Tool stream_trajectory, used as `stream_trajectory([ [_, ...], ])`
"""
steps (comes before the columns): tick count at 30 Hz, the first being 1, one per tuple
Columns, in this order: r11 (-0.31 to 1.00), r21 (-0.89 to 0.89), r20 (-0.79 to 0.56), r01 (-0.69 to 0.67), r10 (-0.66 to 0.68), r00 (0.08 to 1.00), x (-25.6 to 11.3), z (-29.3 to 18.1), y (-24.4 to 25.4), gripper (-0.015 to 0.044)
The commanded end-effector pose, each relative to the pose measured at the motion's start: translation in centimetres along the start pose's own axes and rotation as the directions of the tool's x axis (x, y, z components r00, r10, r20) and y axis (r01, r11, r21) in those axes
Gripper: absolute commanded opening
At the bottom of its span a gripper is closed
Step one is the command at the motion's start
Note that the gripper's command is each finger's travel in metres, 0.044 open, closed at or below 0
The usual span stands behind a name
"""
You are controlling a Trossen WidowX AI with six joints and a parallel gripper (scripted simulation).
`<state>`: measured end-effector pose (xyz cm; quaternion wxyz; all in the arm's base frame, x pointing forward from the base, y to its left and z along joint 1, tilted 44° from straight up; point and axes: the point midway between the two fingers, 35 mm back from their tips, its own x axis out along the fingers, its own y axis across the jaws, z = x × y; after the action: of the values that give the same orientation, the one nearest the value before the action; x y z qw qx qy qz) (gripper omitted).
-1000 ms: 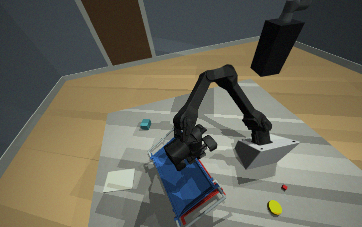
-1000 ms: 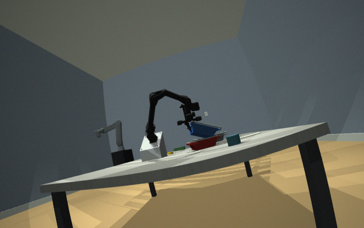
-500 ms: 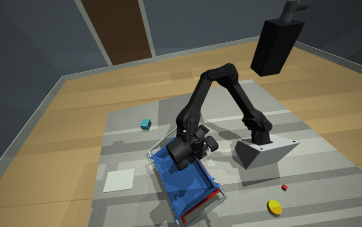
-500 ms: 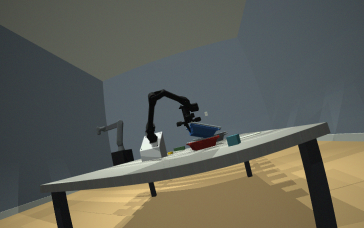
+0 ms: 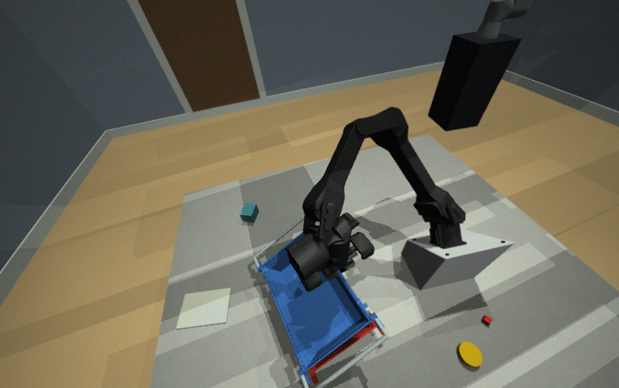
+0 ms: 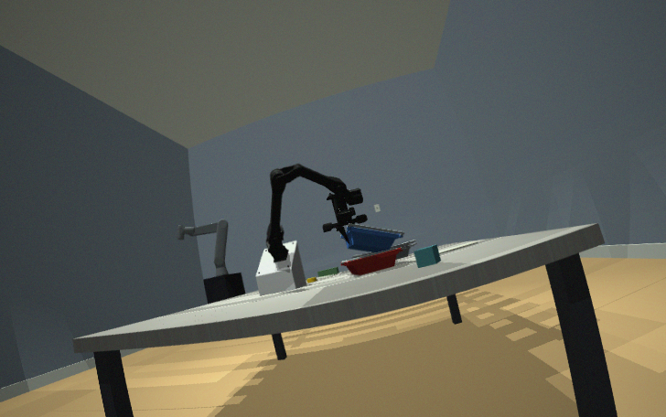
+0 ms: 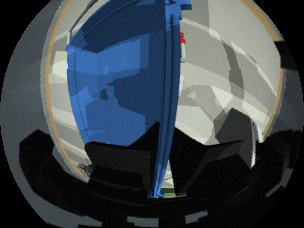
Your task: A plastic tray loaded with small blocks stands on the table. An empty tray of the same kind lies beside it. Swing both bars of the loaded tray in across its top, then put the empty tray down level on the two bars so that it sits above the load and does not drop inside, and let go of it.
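My gripper [image 5: 332, 273] [image 6: 347, 239] [image 7: 161, 125] is shut on the long side wall of the empty blue tray [image 5: 320, 315] [image 6: 373, 239] [image 7: 110, 110]. The blue tray hangs over the red tray [image 5: 314, 376] [image 6: 371, 263], tilted, its side away from the arm's base lower. Its underside is very near the red tray's top; contact cannot be told. The red tray stands on the table, its load hidden under the blue one. A wire bar [image 5: 358, 358] shows at the near end and another bar [image 5: 279, 238] at the far end. How the red tray's bars lie is mostly hidden.
A teal cube [image 5: 248, 213] [image 6: 426, 256] and a cream plate [image 5: 205, 308] lie beyond the trays. A yellow disc [image 5: 470, 354] and a small red block [image 5: 486, 320] lie near the arm's base. A green block [image 6: 327, 272] shows behind the trays.
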<state>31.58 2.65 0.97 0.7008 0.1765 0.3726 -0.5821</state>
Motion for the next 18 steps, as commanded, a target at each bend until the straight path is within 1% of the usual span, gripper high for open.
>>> stream_trajectory([
  [1, 1.000, -0.004, 0.001, 0.015, -0.015, 1.000, 0.56, 0.05, -0.58, 0.0000],
  [18, 1.000, -0.005, 0.001, 0.015, -0.015, 1.000, 1.52, -0.02, -1.12, 0.0000],
])
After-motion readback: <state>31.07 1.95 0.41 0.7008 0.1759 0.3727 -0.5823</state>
